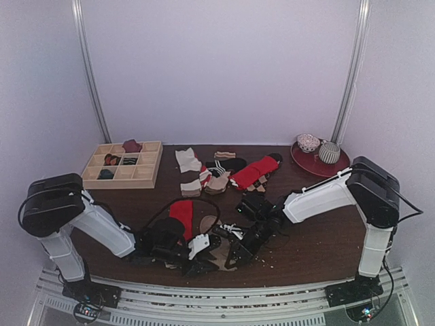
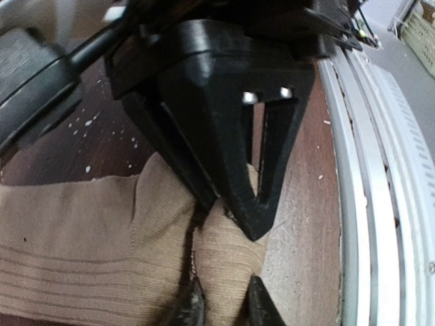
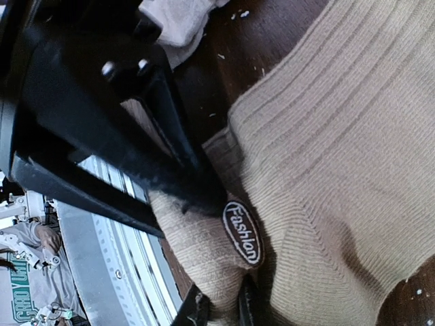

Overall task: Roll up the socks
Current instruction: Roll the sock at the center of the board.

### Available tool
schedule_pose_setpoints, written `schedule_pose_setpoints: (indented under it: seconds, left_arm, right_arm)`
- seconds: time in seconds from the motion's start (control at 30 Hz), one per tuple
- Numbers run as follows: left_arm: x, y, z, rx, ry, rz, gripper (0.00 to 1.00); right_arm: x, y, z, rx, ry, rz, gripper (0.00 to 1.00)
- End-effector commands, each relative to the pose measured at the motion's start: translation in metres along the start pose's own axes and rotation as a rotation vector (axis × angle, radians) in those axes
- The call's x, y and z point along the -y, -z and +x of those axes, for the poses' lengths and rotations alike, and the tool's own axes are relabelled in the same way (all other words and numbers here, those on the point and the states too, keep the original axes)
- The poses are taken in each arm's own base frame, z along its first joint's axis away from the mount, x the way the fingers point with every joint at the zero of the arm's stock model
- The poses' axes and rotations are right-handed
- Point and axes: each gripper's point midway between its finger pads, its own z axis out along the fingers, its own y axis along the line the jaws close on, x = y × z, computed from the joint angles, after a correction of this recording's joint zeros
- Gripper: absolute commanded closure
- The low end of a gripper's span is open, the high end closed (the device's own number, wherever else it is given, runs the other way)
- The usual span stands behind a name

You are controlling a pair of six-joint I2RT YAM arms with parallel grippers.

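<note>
The tan sock lies at the table's near edge, bunched between my two grippers; it also shows in the top view. My left gripper is shut on a fold of it. My right gripper is shut on another fold, just beside the sock's "Fashion" label. The two grippers meet tip to tip over the sock, left and right. The red sock lies flat just behind the left gripper; its cream end is hidden.
A wooden compartment tray holding rolled socks stands at the back left. A pile of other socks and a red-and-checked pair lie mid-back. A red plate with cups sits back right. The metal rail runs right beside the grippers.
</note>
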Motion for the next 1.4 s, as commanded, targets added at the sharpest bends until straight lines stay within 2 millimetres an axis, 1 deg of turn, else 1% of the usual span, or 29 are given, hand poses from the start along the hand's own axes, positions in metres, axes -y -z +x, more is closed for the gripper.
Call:
schedule_pose_setpoints:
  seconds: [0.0, 0.03, 0.07, 0.13, 0.17, 0.2, 0.27, 0.3, 0.37, 0.4, 0.43, 0.47, 0.53, 0.6, 0.7, 0.83, 0.93, 1.07, 1.17, 1.23, 1.37]
  left_arm:
    - [0.000, -0.008, 0.008, -0.018, 0.044, 0.001, 0.94]
    - [-0.001, -0.007, 0.011, -0.023, 0.059, -0.009, 1.00]
    - [-0.003, -0.006, 0.014, -0.029, 0.077, -0.020, 1.00]
    - [-0.007, -0.004, 0.021, -0.049, 0.124, -0.050, 1.00]
    - [-0.009, -0.003, 0.025, -0.063, 0.148, -0.060, 1.00]
    - [-0.010, -0.004, 0.031, -0.082, 0.176, -0.066, 1.00]
    - [-0.010, -0.005, 0.044, -0.120, 0.228, -0.062, 1.00]
    - [-0.010, -0.005, 0.051, -0.142, 0.257, -0.059, 1.00]
    - [-0.007, -0.007, 0.064, -0.184, 0.314, -0.038, 1.00]
    - [-0.006, -0.007, 0.068, -0.201, 0.345, -0.032, 1.00]
    - [-0.005, -0.007, 0.074, -0.218, 0.383, -0.023, 1.00]
    - [-0.004, -0.006, 0.078, -0.231, 0.422, -0.015, 1.00]
    - [-0.002, -0.002, 0.084, -0.239, 0.505, 0.023, 1.00]
    - [0.001, 0.002, 0.086, -0.233, 0.571, 0.058, 1.00]
    - [0.003, 0.007, 0.087, -0.238, 0.613, 0.076, 1.00]
    - [0.003, 0.006, 0.084, -0.265, 0.622, 0.092, 1.00]
    - [0.004, 0.005, 0.080, -0.264, 0.616, 0.101, 1.00]
    - [0.002, 0.003, 0.082, -0.279, 0.616, 0.099, 1.00]
    - [0.003, 0.004, 0.084, -0.287, 0.619, 0.106, 1.00]
    - [0.005, 0.004, 0.085, -0.291, 0.619, 0.112, 1.00]
    - [0.005, 0.005, 0.085, -0.294, 0.612, 0.120, 1.00]
  right_arm:
    - [0.032, -0.011, 0.045, -0.133, -0.095, 0.109, 0.86]
    - [0.031, -0.009, 0.043, -0.124, -0.079, 0.114, 0.84]
    - [0.032, -0.007, 0.040, -0.109, -0.064, 0.125, 0.82]
    - [0.029, 0.001, 0.028, -0.045, -0.014, 0.146, 0.73]
    - [0.025, 0.008, 0.018, 0.012, 0.021, 0.160, 0.70]
    - [0.018, 0.017, 0.005, 0.090, 0.067, 0.167, 0.68]
    - [0.011, 0.041, -0.020, 0.268, 0.162, 0.237, 0.66]
    - [0.007, 0.052, -0.027, 0.344, 0.225, 0.280, 0.63]
    - [-0.011, 0.073, -0.035, 0.482, 0.383, 0.348, 0.50]
    - [-0.017, 0.078, -0.034, 0.526, 0.464, 0.388, 0.45]
    - [-0.026, 0.083, -0.033, 0.572, 0.549, 0.418, 0.42]
    - [-0.033, 0.084, -0.028, 0.602, 0.628, 0.448, 0.41]
    - [-0.045, 0.080, -0.019, 0.629, 0.770, 0.524, 0.38]
    - [-0.045, 0.075, -0.017, 0.606, 0.846, 0.600, 0.36]
    - [-0.037, 0.065, -0.017, 0.538, 0.892, 0.652, 0.35]
    - [-0.028, 0.047, -0.014, 0.460, 0.940, 0.678, 0.34]
    - [-0.024, 0.034, -0.014, 0.415, 0.953, 0.676, 0.33]
    - [-0.026, 0.017, -0.013, 0.385, 0.976, 0.659, 0.33]
    - [-0.026, 0.008, -0.011, 0.365, 0.990, 0.661, 0.38]
    - [-0.020, 0.004, -0.010, 0.348, 0.985, 0.672, 0.43]
    - [-0.007, -0.002, -0.010, 0.313, 0.953, 0.711, 0.61]
